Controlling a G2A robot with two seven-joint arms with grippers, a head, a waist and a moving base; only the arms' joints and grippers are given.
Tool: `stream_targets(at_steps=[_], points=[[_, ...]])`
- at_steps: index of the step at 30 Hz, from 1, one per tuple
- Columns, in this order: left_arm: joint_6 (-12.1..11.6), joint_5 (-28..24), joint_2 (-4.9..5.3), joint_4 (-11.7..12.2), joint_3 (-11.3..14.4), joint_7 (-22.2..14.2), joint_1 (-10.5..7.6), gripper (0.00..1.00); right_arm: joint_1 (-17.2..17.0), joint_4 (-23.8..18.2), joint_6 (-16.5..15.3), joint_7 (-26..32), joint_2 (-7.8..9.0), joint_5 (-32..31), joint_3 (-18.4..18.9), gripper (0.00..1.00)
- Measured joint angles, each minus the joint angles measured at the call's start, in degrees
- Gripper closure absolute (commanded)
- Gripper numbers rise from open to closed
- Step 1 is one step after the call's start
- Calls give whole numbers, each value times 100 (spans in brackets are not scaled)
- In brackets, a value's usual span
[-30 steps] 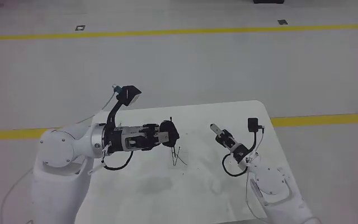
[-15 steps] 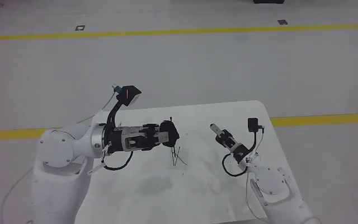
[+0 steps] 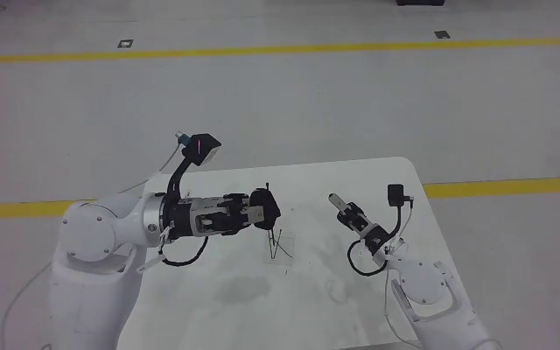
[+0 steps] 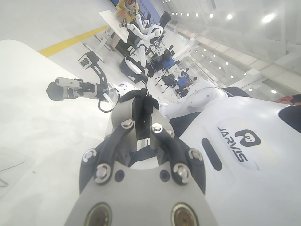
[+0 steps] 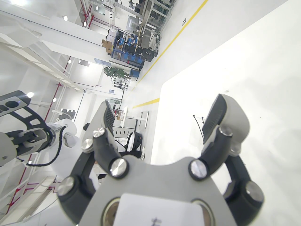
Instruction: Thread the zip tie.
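Pinching thin black zip tie (image 4: 145, 86) in left gripper (image 4: 141, 99); holding right gripper (image 5: 162, 109) spread toward white table (image 3: 332, 271) right edge, loose ties (image 3: 278, 246) flat between.

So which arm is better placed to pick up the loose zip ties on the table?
Right. The right gripper is open and empty, facing the loose zip ties on the table. The left gripper sits close to them too, but it is shut on a thin black strand.

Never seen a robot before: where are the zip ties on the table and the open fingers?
Zip ties (image 3: 276, 246): top view, middle of the thin black strands.
Open fingers (image 5: 211, 116): right wrist view, one finger's ribbed pad.
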Motion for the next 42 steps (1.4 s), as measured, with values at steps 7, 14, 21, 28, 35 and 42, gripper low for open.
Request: stream_targets(at_steps=[7, 14, 21, 28, 35, 42], points=[[140, 1138, 80, -312, 316, 263, -11, 100, 0, 0, 0, 0, 0, 0, 0, 0], [273, 1610, 138, -483, 664, 510, -112, 100, 0, 0, 0, 0, 0, 0, 0, 0], [281, 1674, 199, -459, 811, 683, -155, 100, 0, 0, 0, 0, 0, 0, 0, 0], [338, 1487, 283, -202, 781, 678, -25, 100, 0, 0, 0, 0, 0, 0, 0, 0], [414, 1301, 399, 47, 445, 576, 245, 100, 0, 0, 0, 0, 0, 0, 0, 0], [424, 1073, 462, 122, 332, 477, 368, 100, 0, 0, 0, 0, 0, 0, 0, 0]])
